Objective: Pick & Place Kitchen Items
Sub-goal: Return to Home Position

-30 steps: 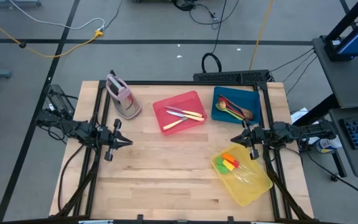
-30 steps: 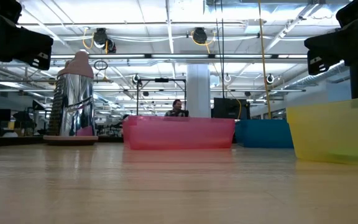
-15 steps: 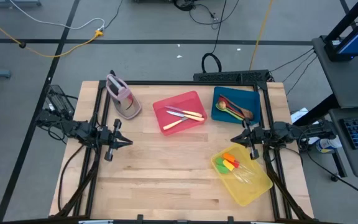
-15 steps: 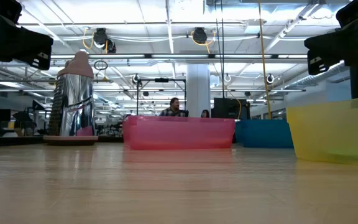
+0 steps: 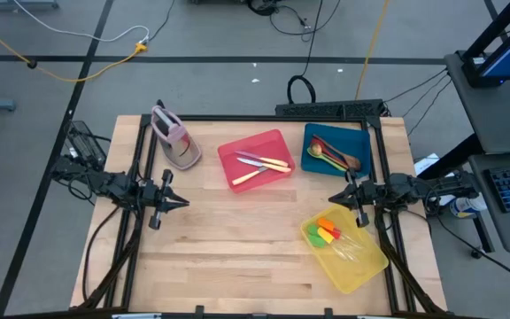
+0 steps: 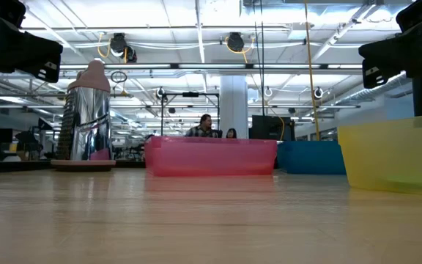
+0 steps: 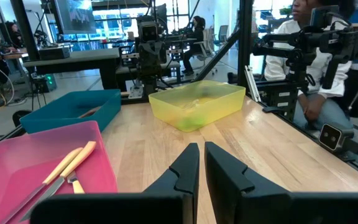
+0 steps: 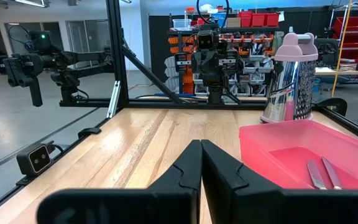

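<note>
The wooden worktop (image 5: 237,257) carries three containers; knives (image 5: 264,164) lie in the red tray (image 5: 268,144), spoons (image 5: 330,153) in the blue tray (image 5: 358,138), spatulas (image 5: 326,233) in the yellow bin (image 5: 363,262); sorting appears complete; left jaws and right jaws hover closed, empty, at opposite worktop edges.

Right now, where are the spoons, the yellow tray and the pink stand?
spoons (image 5: 333,155): high view, middle of the bunch.
yellow tray (image 5: 366,270): high view, bare floor near its corner.
pink stand (image 5: 175,139): high view, its body.
</note>
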